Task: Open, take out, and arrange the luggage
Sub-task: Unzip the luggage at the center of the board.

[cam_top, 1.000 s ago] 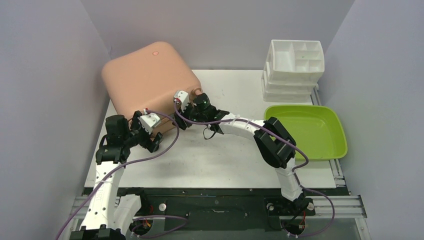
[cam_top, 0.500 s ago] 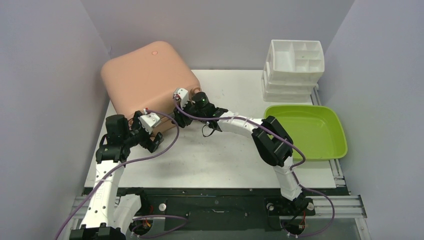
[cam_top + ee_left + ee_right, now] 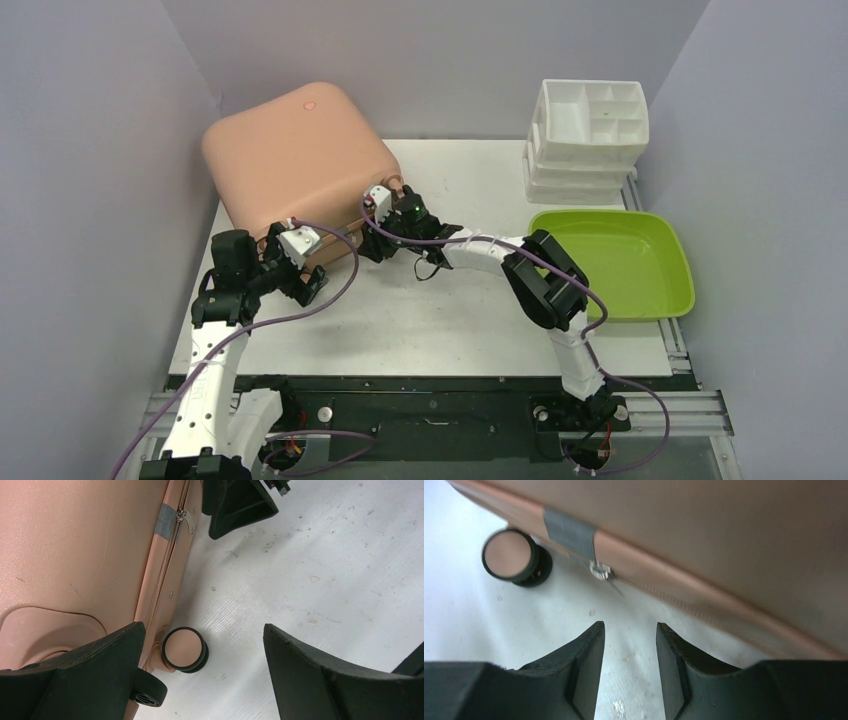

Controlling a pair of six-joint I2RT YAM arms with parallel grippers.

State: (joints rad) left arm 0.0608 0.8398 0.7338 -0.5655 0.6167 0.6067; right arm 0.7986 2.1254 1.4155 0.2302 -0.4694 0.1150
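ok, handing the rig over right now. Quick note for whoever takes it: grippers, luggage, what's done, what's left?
Left gripper: wide open, empty, at the luggage's near-left corner, near a wheel.
Right gripper: jaws part open, empty, aimed at the zip pull beside the grey tape, not touching it.
Luggage: back left of the table, shut, zip closed.
Done: nothing opened yet.
Left: probably grab the pull, run the zip round, lift the lid, take out whatever is inside and arrange it. Tray and organizer sit at right.
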